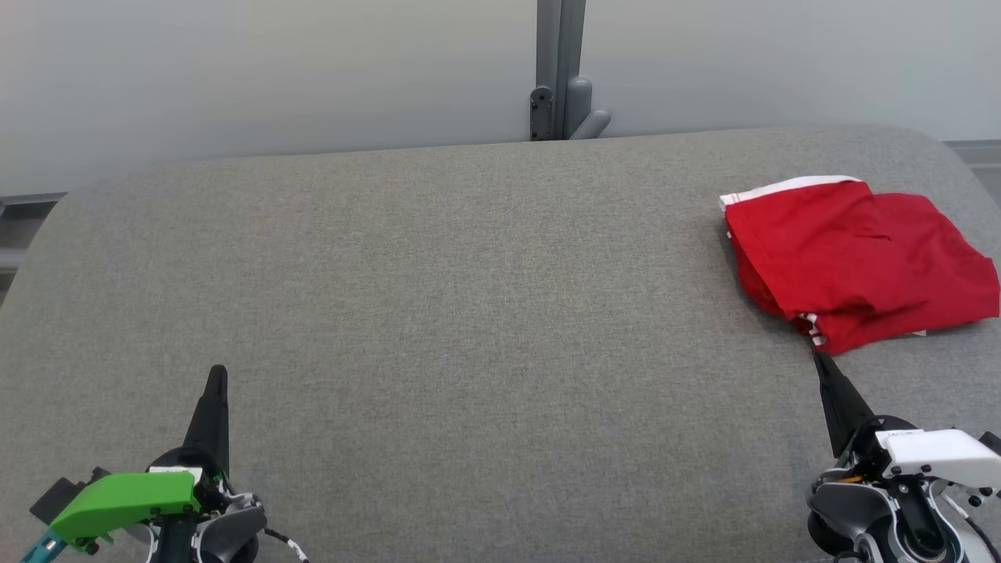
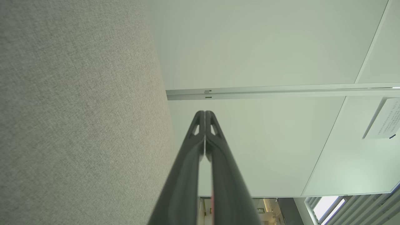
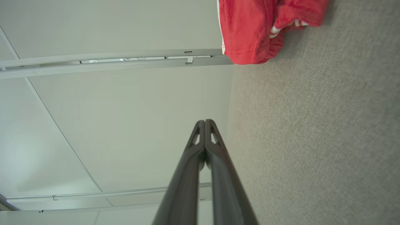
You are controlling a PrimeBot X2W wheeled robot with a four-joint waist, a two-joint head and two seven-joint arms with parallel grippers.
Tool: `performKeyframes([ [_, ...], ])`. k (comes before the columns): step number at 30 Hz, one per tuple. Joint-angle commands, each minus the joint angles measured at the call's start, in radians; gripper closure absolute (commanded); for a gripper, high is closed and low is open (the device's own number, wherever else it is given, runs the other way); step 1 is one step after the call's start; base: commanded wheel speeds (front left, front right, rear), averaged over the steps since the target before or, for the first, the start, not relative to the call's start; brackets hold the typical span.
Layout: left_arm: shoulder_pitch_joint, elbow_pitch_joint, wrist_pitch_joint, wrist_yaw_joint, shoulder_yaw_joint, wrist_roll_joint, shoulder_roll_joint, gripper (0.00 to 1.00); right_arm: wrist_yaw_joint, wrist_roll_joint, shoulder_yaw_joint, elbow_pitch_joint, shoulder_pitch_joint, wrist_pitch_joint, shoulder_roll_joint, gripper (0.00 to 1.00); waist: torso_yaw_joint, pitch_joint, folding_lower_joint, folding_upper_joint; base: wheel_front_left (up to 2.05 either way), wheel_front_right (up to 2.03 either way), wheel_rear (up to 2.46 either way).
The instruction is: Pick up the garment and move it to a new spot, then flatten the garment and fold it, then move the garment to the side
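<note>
Found red garment (image 1: 856,262) folded on grey surface (image 1: 469,313), far right. Noted left gripper (image 1: 218,372) and right gripper (image 1: 818,357) pressed together, empty.

The left gripper (image 1: 217,375) has long, tapering matt-black fingers, a bright green moulded plastic wrist cover (image 1: 125,500) and a black-and-white striped cable (image 1: 283,539) — the right gripper (image 1: 819,358), with like fingers, wears a white plastic wrist cover (image 1: 938,452) dotted with small dark screws.
</note>
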Motion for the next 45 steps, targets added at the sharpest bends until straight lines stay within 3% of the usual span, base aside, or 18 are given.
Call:
performKeyframes([
  [1,-0.016,0.0,0.005,-0.006,0.004,-0.005,0.005,1.0,0.0,0.008,-0.002,-0.004,-0.012,0.003,-0.005,1.0,0.0,0.0,0.0,0.0,0.0,0.0,0.0],
  [45,-0.017,0.0,0.011,-0.006,0.012,0.005,-0.002,1.0,0.0,0.008,-0.001,-0.004,-0.01,0.003,-0.005,1.0,0.0,0.0,0.0,0.0,0.0,0.0,0.0],
])
